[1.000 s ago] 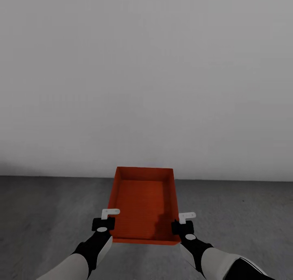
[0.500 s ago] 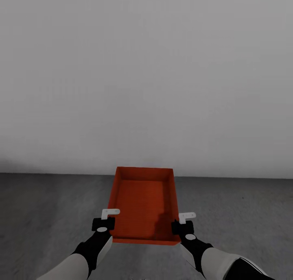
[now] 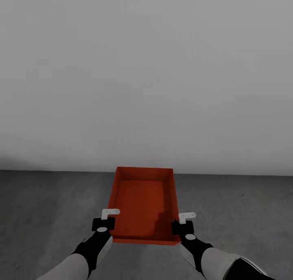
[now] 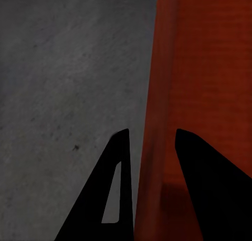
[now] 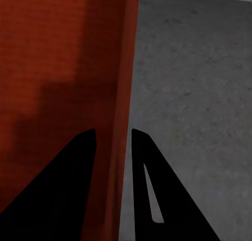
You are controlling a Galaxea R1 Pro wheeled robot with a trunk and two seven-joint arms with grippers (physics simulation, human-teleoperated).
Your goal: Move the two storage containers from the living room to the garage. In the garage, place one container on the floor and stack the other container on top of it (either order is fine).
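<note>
**Orange-red bin held at both long walls over concrete**

Head view looks down on one orange-red rectangular open-topped storage container [image 3: 143, 205], carried in front of the robot with its long axis pointing away toward a plain white-grey wall [image 3: 146, 77]. Below and around the container lies the dark grey mottled concrete floor [image 3: 44, 207], which meets the wall just beyond the container's far end. The container's inside is bare, with a dark shadow across its near right corner.

At the container's left long wall, close to its near end, sits the left gripper [image 3: 106, 220], black with a white bracket on top. At the container's right long wall, also close to the near end, sits the right gripper [image 3: 183, 224], of the same build. Both black-and-white forearms reach in from behind the container's near edge.

Left wrist view shows the left gripper [image 4: 151, 146] with its two dark fingers [image 4: 113, 188] straddling the container's wall [image 4: 157, 94]: one on the outside over the floor [image 4: 63, 83], the other inside the container. The jaws are narrowed onto the thin wall.

Right wrist view shows the right gripper [image 5: 114, 141] the same way, its fingers [image 5: 149, 188] either side of the container's wall [image 5: 126, 67], clamped close on it, with the floor [image 5: 194, 83] outside.
</note>
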